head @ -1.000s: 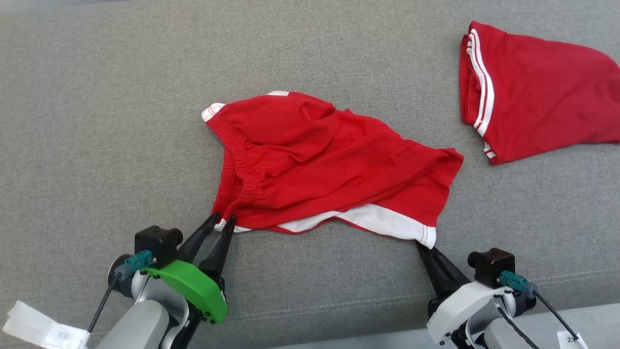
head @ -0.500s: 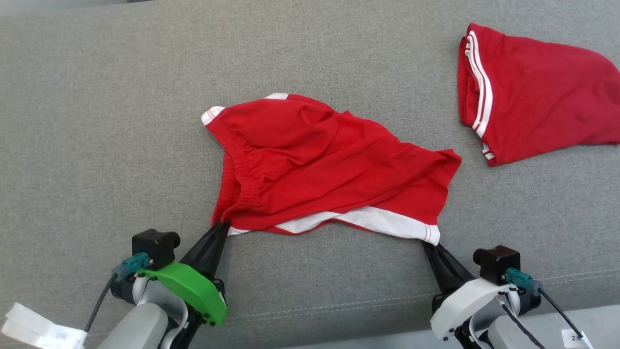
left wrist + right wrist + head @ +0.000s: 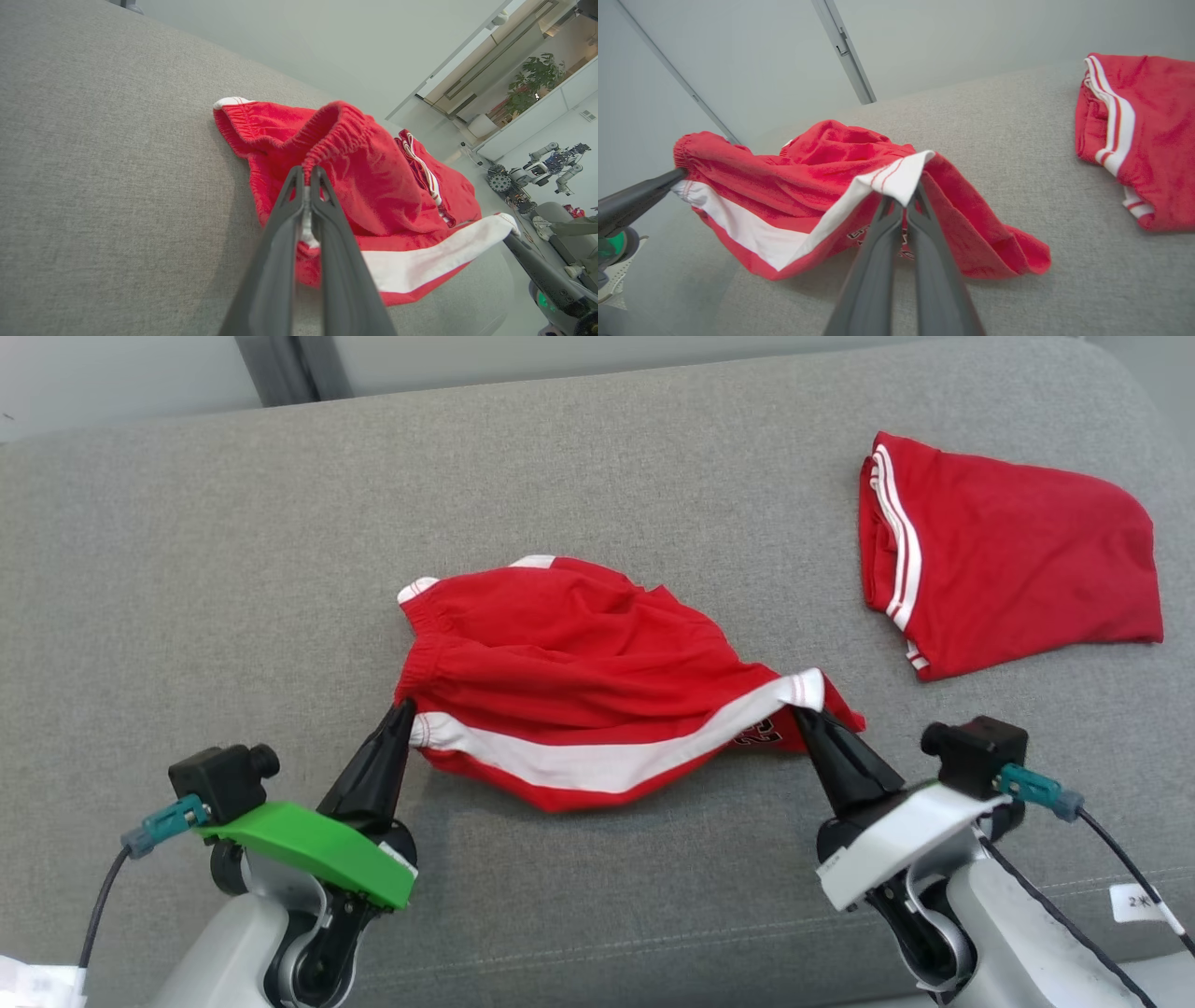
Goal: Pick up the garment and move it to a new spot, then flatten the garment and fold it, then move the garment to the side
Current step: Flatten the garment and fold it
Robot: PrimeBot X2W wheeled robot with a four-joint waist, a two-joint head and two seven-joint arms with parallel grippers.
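The garment (image 3: 579,663) is a pair of red shorts with a white side stripe, lying crumpled in the middle of the grey sofa seat. Its near edge is lifted off the cushion and stretched between both grippers. My left gripper (image 3: 403,711) is shut on the elastic waistband corner (image 3: 322,149). My right gripper (image 3: 801,717) is shut on the white hem corner (image 3: 901,179) at the garment's (image 3: 817,186) right end. The far part of the garment (image 3: 387,186) still rests on the cushion.
A second red garment (image 3: 1008,560) with white stripes lies folded at the back right of the sofa (image 3: 233,569). Grey cushion lies bare left of the shorts and in front of them. The sofa's back edge runs along the top, with a wall behind.
The left gripper has shut on the waistband corner. Both grippers have lifted the garment's near edge, turning the white stripe up. The head camera has tilted, so the whole scene sits lower.
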